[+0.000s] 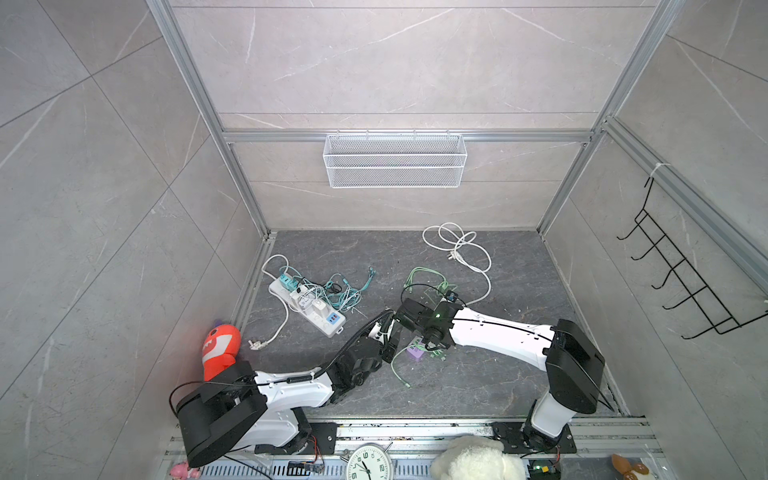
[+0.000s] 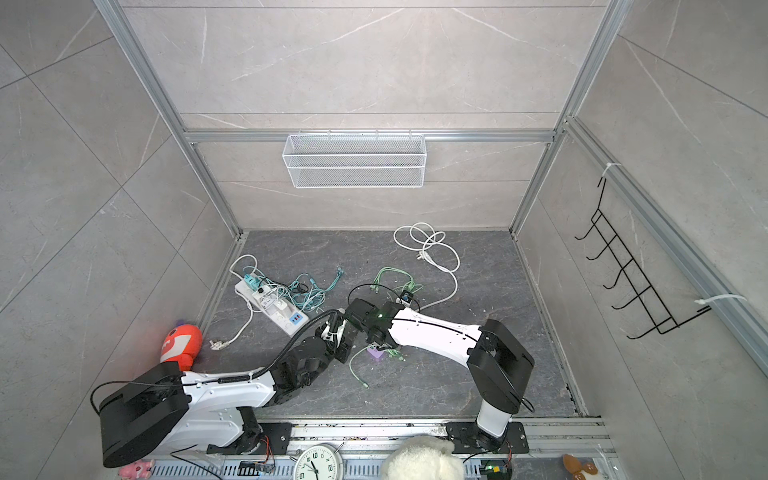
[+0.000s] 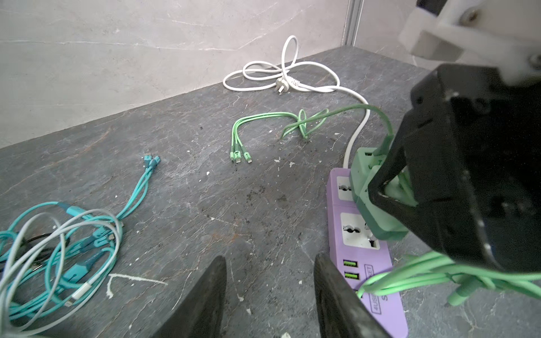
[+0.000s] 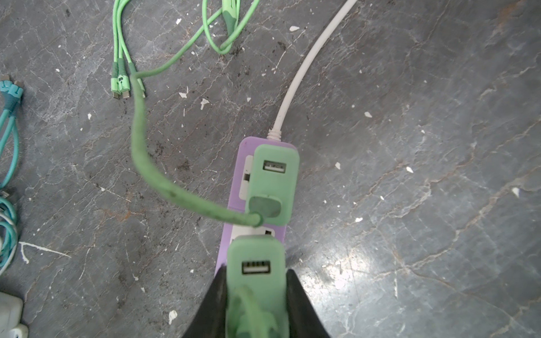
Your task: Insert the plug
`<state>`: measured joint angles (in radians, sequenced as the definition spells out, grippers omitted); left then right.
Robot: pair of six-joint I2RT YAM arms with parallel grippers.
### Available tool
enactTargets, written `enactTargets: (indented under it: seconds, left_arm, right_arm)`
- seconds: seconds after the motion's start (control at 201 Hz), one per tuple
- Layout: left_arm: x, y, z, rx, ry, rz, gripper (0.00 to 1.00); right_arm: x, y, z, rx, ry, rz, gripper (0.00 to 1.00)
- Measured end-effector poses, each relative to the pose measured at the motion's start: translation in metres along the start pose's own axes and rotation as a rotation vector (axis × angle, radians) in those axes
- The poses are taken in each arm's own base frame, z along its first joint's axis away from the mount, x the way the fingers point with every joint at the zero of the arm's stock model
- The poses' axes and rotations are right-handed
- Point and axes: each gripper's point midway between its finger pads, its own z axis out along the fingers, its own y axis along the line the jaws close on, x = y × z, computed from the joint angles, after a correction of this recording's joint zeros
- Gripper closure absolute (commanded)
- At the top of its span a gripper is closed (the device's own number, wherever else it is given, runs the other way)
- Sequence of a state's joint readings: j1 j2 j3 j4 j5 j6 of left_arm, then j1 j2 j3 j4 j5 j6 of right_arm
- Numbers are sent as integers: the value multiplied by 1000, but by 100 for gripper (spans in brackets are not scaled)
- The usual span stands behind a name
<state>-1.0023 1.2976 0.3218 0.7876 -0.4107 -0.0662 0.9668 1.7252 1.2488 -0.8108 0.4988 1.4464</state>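
Dark floor [image 4: 409, 146]; green plug [image 4: 255, 251] inside right pincer [image 4: 256, 270], over purple strip [image 4: 235, 206].

The dark grey, veined stone counter [image 1: 511, 374] is scuffed and dotted with small white flecks. At about nine o'clock a long white plastic power strip [image 1: 320, 320] lies at a slant, its white lead curling to a loose plug [image 1: 255, 344] at eight o'clock. A tangle of teal braided charging cables [image 1: 347, 291] lies against the strip on its inner side. At one o'clock a thick white power cord [image 1: 461, 249] lies in loose loops. A lilac rectangular power strip [image 3: 379, 263] rests just past centre toward six o'clock. Pale green braided cables [image 1: 428, 278] sprawl around it, and one three-headed end [image 3: 241, 152] lies flat toward twelve.
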Motion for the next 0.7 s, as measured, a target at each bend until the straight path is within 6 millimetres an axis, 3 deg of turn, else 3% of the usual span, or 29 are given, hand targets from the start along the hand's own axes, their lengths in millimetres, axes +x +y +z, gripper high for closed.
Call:
enactTargets:
  seconds: [0.289, 0.538, 0.702]
  left_arm:
    - [7, -22, 12, 109, -21, -32, 56]
    - [25, -29, -3, 170, -13, -44, 58]
    - [21, -26, -10, 170, -34, -55, 58]
  right_arm:
    - [2, -16, 4, 21, 11, 2, 100]
    - [0, -11, -2, -54, 21, 43, 100]
    - [0, -4, -1, -81, 29, 60, 100]
